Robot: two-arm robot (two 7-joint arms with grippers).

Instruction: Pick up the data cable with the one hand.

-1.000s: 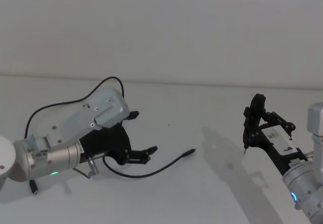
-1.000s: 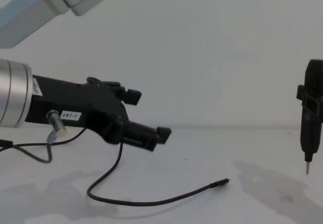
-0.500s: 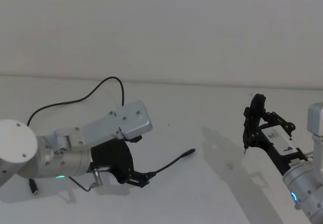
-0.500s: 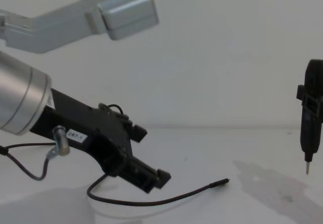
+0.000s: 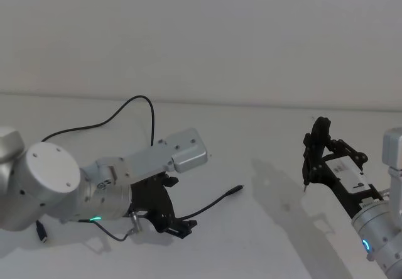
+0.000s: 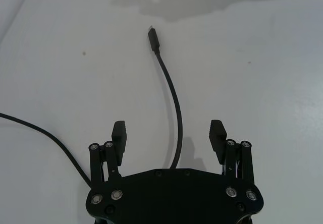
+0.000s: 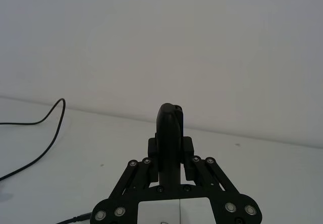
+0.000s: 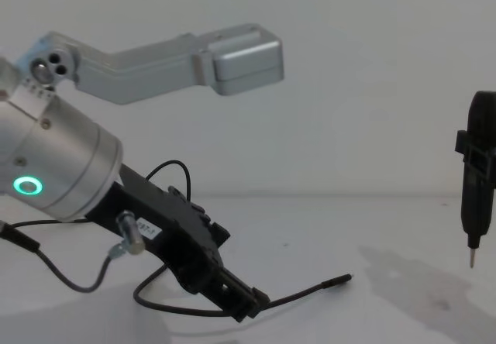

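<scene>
Left wrist view: left end effector [image 6: 169, 133] agape, straddling data cable [image 6: 174, 103].
Change: pitched lower (nearer surface [image 6: 252, 57]).
Right end effector [image 5: 314, 156]: clamps pointed tool [image 5: 320, 128].

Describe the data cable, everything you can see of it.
The data cable is a thin, matte black, flexible cord ending in a slightly thicker plug. It lies slack on the white table, curving from the plug back between the open fingers of the left gripper, touching neither. Its other stretch passes under the gripper, out of sight. The right gripper sits well apart.
</scene>
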